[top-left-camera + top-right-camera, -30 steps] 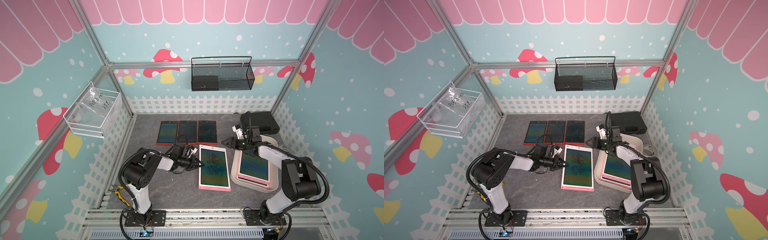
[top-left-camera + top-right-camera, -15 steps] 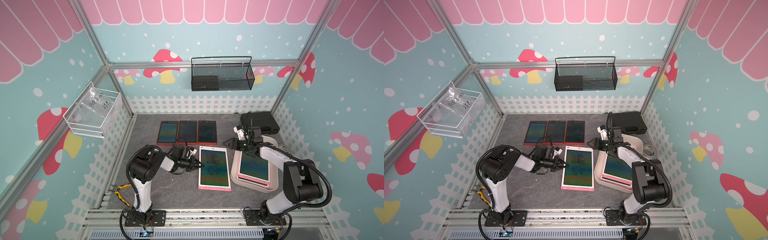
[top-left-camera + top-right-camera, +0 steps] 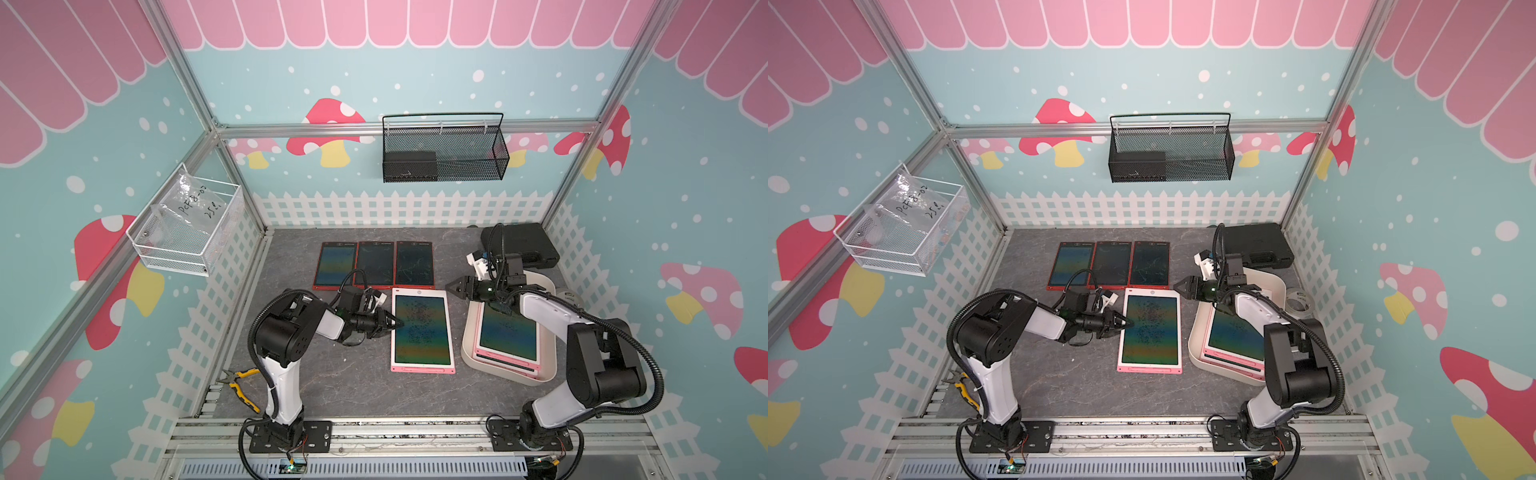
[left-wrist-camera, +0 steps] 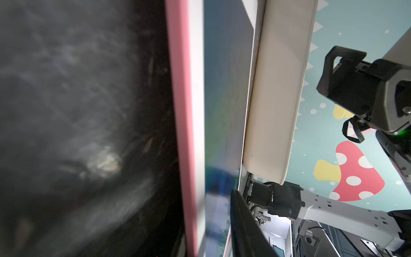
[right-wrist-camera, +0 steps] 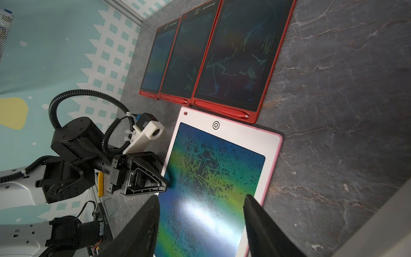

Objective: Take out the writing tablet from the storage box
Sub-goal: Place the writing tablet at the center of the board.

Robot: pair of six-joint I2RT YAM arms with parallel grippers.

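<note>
Inside the storage box (image 3: 511, 375): writing tablet (image 3: 509, 338), likely stiff, light, slick-faced; pinch its pink border. Your right gripper (image 3: 453, 287) gapes empty; left gripper (image 3: 395, 323) slightly open, any finger motion unreadable.

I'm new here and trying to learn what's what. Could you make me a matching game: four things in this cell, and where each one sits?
Things:
1. pink-framed tablet outside the box
2. storage box
3. black wire basket
4. yellow-handled pliers

Places:
A. hung on the back wall
B. at the table's front left edge
C. flat in the middle of the table
D. on the right side, with pink tablets inside

Pairs: 1-C, 2-D, 3-A, 4-B
</note>
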